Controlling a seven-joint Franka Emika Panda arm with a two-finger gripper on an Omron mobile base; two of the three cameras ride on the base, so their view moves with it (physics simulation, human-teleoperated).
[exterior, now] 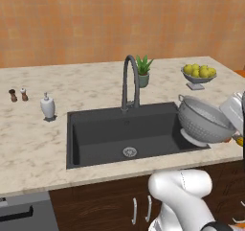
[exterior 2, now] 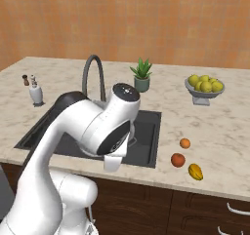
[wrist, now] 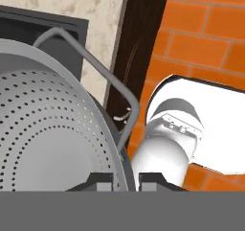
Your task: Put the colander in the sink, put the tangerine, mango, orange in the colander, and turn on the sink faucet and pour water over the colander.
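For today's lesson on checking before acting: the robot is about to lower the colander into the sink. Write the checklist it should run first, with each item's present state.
1. Hand pinching the colander rim: ok, the rim sits between the fingertips.
2. Colander over the sink: ok, tilted above its right end.
3. Basin floor free around the drain: ok.
4. Sink faucet off, clear of the colander: ok, no stream.
5. Tangerine, orange and mango waiting on the counter: ok.
6. Grip firm enough: cannot tell.

Even, bright, rendered light throughout, with soft faint shadows, no glare, and slightly coarse, pixelated edges.
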